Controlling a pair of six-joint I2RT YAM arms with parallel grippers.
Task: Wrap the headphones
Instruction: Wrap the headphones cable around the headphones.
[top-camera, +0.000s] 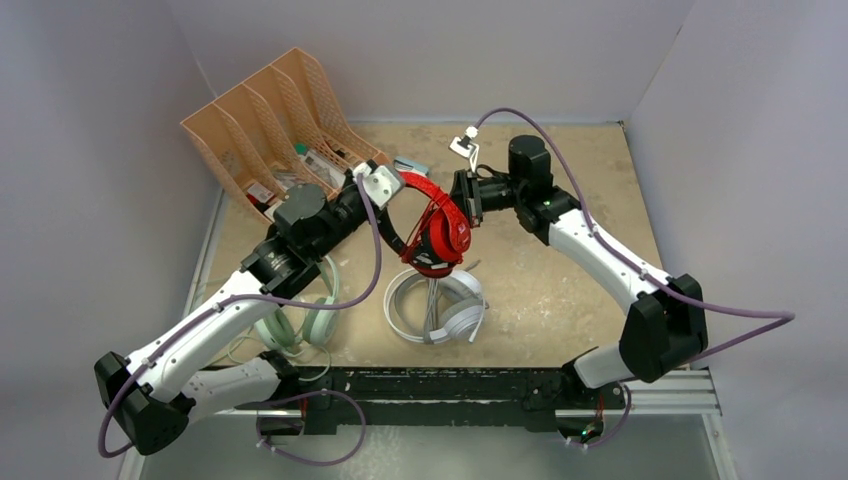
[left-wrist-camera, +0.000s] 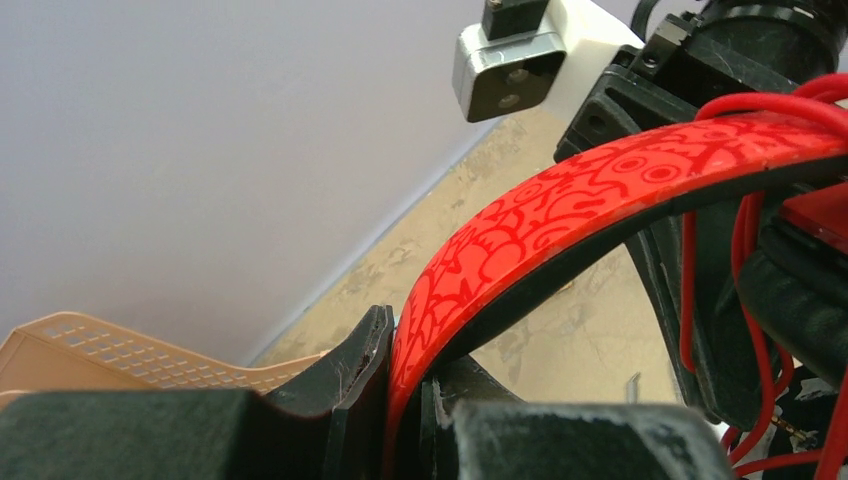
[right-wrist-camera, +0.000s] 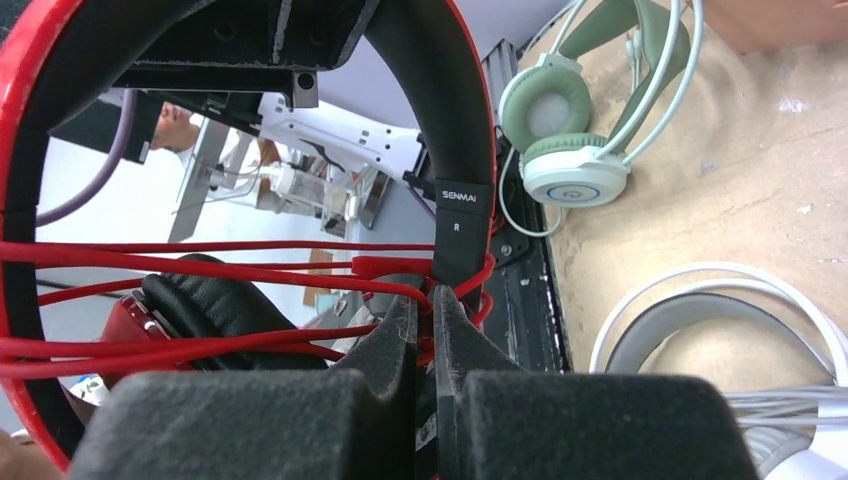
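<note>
Above the tabletop, the left fingers squeeze the red headphones by the band and the right fingers squeeze the red cord, partly wound on. Green headphones look unwrapped.

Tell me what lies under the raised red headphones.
The white headset lies on the table beneath the red headphones. Its far rim is covered by the red earcups, so contact cannot be judged.
</note>
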